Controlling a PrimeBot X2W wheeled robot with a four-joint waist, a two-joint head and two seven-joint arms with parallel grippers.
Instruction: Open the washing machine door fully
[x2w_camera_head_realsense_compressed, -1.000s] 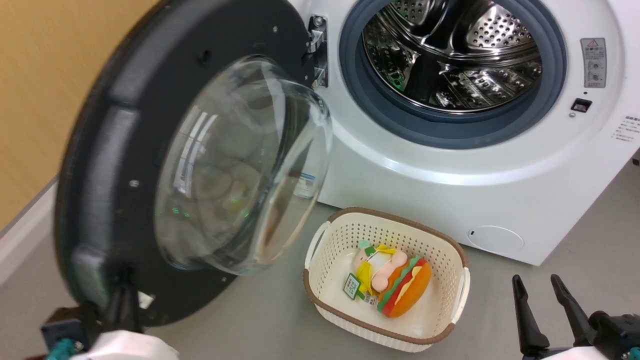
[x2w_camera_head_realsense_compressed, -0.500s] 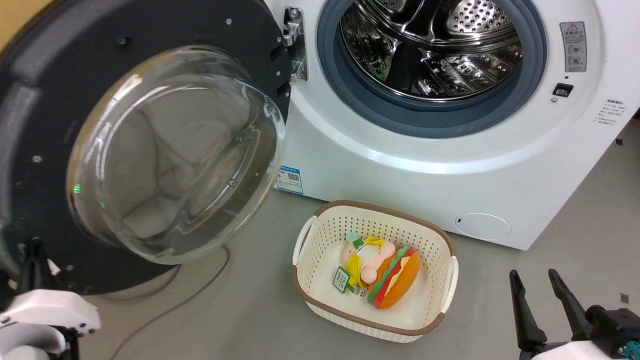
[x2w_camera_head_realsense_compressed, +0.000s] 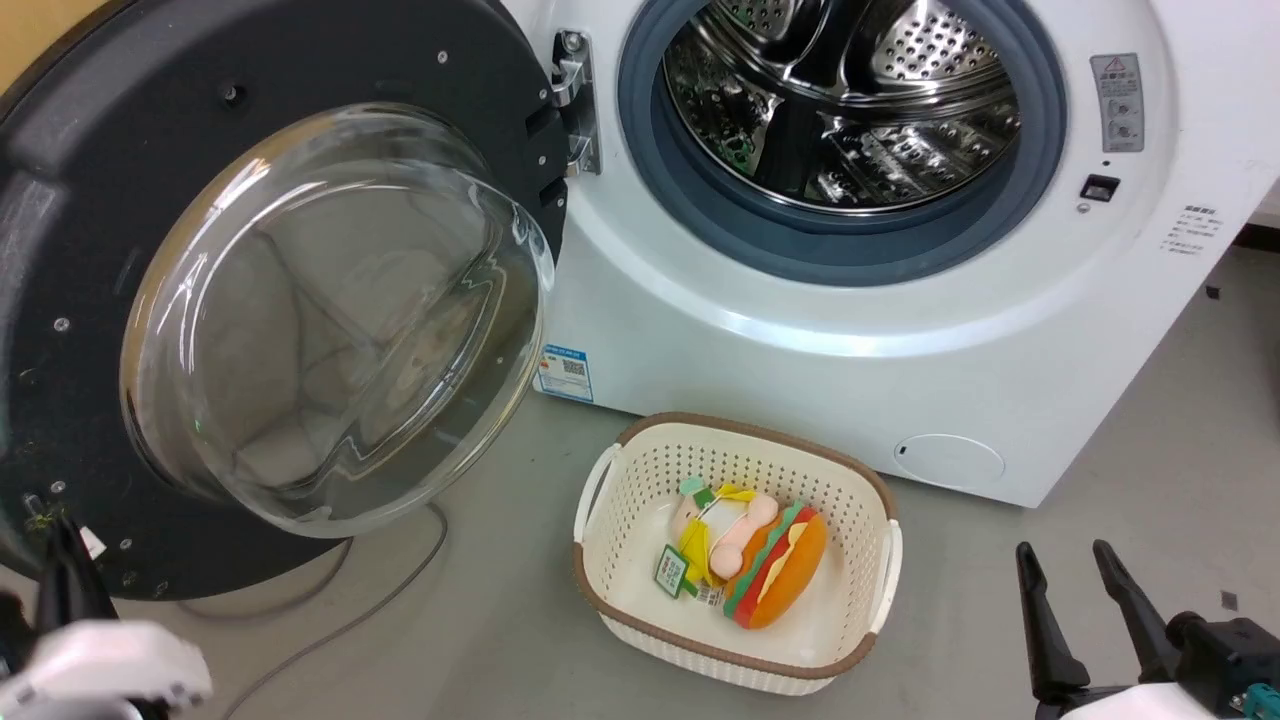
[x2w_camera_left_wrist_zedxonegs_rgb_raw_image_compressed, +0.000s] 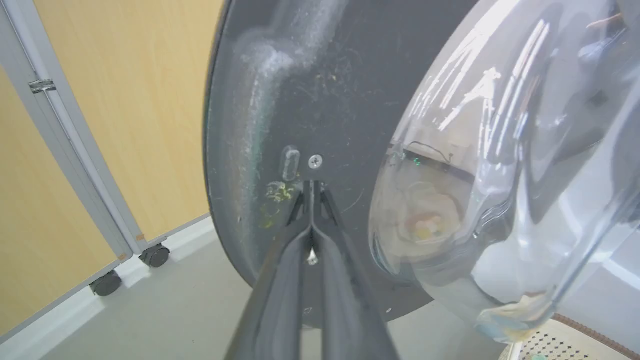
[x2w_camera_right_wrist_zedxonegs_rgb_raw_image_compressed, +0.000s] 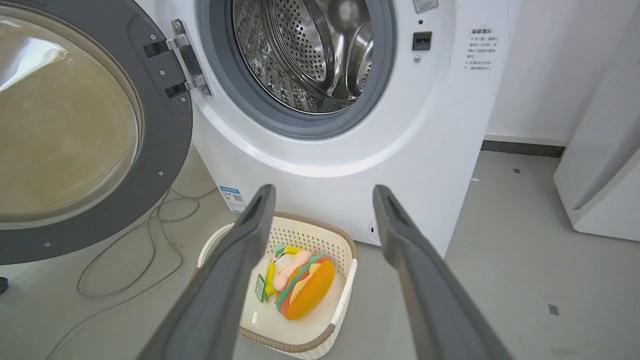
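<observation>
Presses left gripper (x2w_camera_left_wrist_zedxonegs_rgb_raw_image_compressed: 310, 186), squeezed together and empty, against washing machine door (x2w_camera_head_realsense_compressed: 330, 310), wide open at 9 o'clock of washing machine (x2w_camera_head_realsense_compressed: 800, 330), likely for a final shove; holds right gripper (x2w_camera_head_realsense_compressed: 1061, 552) spread, idle, 5 o'clock.

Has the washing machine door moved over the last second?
Yes. The washing machine door has swung wider: its glass no longer overlaps the hinge or blue label.

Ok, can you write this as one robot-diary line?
washing machine door: wide open | left gripper: shut, tips at door's back | right gripper: open, empty
</observation>
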